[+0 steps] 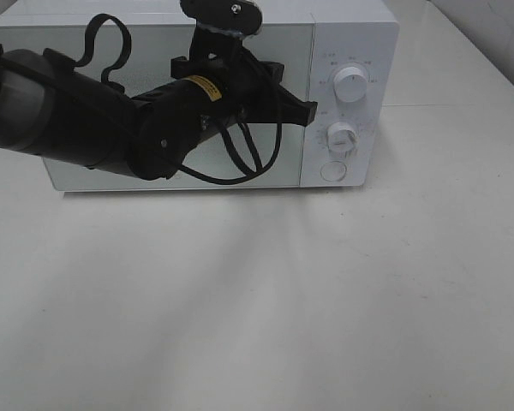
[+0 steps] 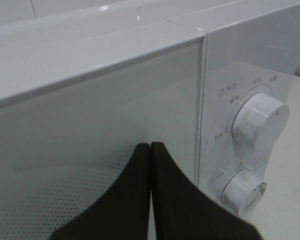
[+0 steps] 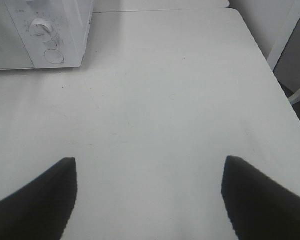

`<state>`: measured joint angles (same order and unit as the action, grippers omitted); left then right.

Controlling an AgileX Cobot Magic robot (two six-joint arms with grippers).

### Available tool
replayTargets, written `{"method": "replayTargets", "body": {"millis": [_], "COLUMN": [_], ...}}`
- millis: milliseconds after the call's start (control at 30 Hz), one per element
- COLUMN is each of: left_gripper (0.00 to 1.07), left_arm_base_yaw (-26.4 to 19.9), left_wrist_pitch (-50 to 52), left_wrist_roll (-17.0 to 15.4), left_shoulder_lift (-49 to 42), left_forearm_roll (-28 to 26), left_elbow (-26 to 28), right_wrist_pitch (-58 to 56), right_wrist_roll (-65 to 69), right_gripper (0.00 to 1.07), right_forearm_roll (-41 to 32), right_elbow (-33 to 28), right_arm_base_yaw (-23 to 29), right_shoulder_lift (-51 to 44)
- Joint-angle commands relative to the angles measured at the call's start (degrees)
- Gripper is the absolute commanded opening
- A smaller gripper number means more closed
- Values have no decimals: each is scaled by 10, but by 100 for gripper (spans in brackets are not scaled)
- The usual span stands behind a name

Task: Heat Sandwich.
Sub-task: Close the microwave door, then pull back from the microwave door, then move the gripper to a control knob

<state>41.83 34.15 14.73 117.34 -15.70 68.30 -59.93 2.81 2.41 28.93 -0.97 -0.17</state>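
Observation:
The sandwich is out of view in every frame. A white microwave (image 1: 351,34) stands at the back of the table with its door (image 1: 154,51) closed. My left gripper (image 1: 311,111) is shut with nothing between its fingers, and its tips are close to the door's right edge, beside the control panel. In the left wrist view the left gripper (image 2: 150,146) shows both fingers pressed together in front of the door glass (image 2: 90,125). My right gripper (image 3: 150,162) is open and empty above the bare table (image 3: 165,100), in front of the microwave (image 3: 65,30).
The panel carries an upper knob (image 1: 351,83), a lower knob (image 1: 342,137) and a round button (image 1: 333,170). The white table (image 1: 257,300) stretches in front of the microwave. Its right edge (image 3: 270,70) shows in the right wrist view.

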Motion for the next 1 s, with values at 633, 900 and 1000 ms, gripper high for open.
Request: {"method": "replayTargets", "body": {"millis": [633,900,1000], "left_gripper": [10,104,104], "left_arm_base_yaw": [31,31,31], "left_wrist_pitch": [-64,-314,-373], "left_wrist_roll": [-5,-7,-7], "left_shoulder_lift": [-134,-191,-204], "left_forearm_roll": [-30,-34,-34], "left_elbow": [-129,-139,-139], "right_wrist_pitch": [6,6,6], "right_wrist_roll": [-5,-5,-5], "right_gripper": [76,76,76], "right_forearm_roll": [-1,-1,-1], "right_elbow": [-1,-1,-1], "right_arm_base_yaw": [-4,-4,-4], "right_shoulder_lift": [-16,-16,-16]}}
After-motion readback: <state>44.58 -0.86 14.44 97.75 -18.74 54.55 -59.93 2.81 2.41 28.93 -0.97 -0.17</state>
